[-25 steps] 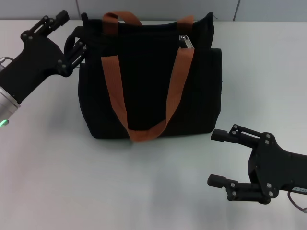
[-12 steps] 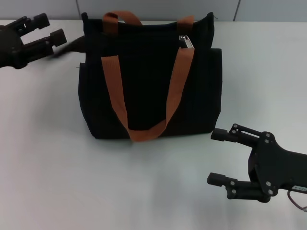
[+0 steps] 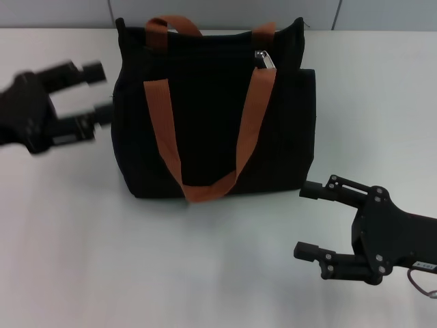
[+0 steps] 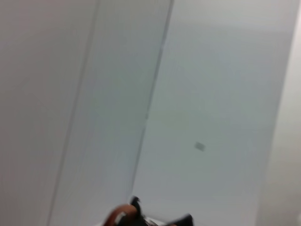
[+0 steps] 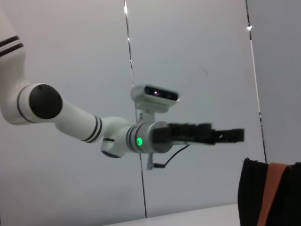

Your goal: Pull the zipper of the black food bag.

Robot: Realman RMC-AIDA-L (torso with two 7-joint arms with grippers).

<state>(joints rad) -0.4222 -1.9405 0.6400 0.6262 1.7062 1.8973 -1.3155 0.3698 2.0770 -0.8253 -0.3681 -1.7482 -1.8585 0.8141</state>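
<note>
The black food bag stands on the white table at the middle back, with two rust-orange strap handles. The small silver zipper sits on the top edge toward the bag's right end. My left gripper is open and empty, hovering just left of the bag's upper left side, blurred by motion. My right gripper is open and empty, low over the table in front of the bag's right corner. The right wrist view shows the left gripper and the bag's edge. The left wrist view shows mostly the grey wall, with the bag's top at the bottom edge.
The white table runs all around the bag. A grey panelled wall stands behind the table's back edge. The left arm with its green light shows in the right wrist view.
My left gripper has let go of the bag's upper left corner, swung away to the left, then come back beside the bag, a little higher than before. The right arm and the bag hardly moved.
</note>
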